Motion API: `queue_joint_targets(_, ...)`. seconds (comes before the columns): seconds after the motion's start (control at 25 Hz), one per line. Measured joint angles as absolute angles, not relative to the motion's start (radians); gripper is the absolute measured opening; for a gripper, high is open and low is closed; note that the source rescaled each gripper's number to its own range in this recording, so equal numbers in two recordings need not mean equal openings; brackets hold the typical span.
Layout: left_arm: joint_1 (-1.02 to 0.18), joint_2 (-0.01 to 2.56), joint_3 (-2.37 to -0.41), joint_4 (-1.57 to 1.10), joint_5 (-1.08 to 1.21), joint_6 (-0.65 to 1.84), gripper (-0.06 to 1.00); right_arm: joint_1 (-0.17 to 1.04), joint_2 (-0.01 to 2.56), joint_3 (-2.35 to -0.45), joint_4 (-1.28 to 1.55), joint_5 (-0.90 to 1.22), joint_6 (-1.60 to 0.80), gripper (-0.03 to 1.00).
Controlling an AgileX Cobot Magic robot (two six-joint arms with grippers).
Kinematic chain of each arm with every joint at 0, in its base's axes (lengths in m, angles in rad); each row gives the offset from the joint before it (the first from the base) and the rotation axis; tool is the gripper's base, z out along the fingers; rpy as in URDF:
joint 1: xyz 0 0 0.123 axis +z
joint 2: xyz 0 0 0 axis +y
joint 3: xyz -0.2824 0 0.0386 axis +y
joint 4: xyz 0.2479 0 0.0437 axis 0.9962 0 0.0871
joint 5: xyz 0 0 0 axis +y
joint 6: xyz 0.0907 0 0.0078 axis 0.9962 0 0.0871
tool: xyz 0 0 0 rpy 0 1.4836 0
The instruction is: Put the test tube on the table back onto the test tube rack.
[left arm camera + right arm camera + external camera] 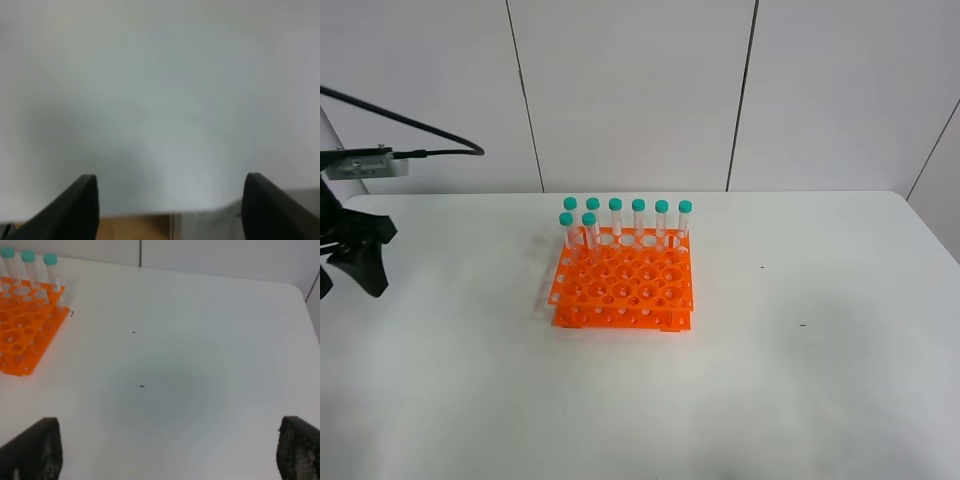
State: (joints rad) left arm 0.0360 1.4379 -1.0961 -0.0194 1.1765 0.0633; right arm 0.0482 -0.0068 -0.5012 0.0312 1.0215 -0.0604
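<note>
Rack point(625, 285) of bright orange plastic is seen mid-table point(800, 380), eight teal-capped test tubes point(615, 218) being held upright in its far rows, while the left gripper point(355, 262) and right gripper point(167, 450) are kept wide open, empty, well apart from it.

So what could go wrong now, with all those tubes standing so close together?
The tubes are crowded along the back of the orange rack, so a wide-open tool coming in might knock one. The left tool moves open at the table's left edge. No tube lies on the table in any view, so there may be nothing to pick up.
</note>
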Motion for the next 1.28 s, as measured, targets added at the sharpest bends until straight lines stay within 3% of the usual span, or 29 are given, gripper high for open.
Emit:
queue_joint_targets(0.36,0.036,0.867,-0.708,-0.019,1.179,0.050,0.98,0.048,-0.007,-0.501,0.031,1.021,-0.060,0.96)
queue_joint_targets(0.76,0.036,0.277,-0.496,-0.019,1.063,0.024,0.98,0.048,-0.007,-0.501,0.031,1.021,-0.060,0.96)
queue_joint_targets(1.28,0.036,0.163,-0.495,0.000,1.058,0.023,0.98,0.048,-0.007,-0.501,0.031,1.021,-0.060,0.96)
